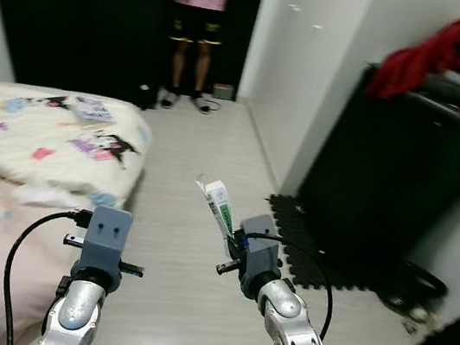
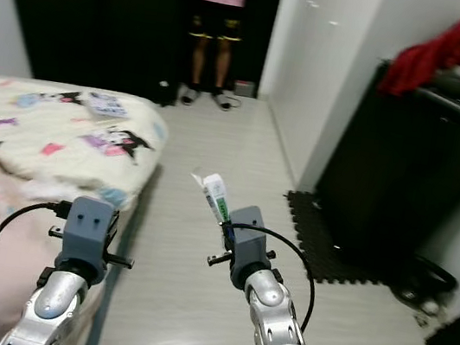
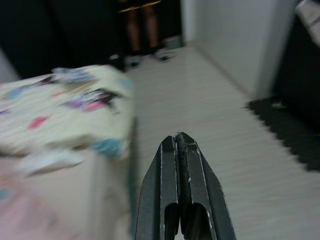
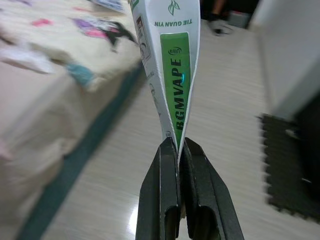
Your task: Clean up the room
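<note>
My right gripper (image 4: 178, 145) is shut on the bottom edge of a flat white and green packet (image 4: 172, 75) printed "BGMVAPE". The packet (image 1: 218, 206) stands upright above the wrist, over the pale wooden floor (image 1: 206, 160) beside the bed. My left gripper (image 3: 180, 140) is shut with nothing between its fingers. It is held out level over the bed's corner, pointing down the room.
A bed with a cartoon-print quilt (image 1: 43, 134) lies on the left, a booklet (image 1: 91, 109) on it. A person (image 1: 199, 10) stands at the far end by black cabinets (image 1: 79, 17). At right is a black cabinet (image 1: 406, 165) topped with red cloth (image 1: 446, 49), and a black foam mat (image 1: 307, 237).
</note>
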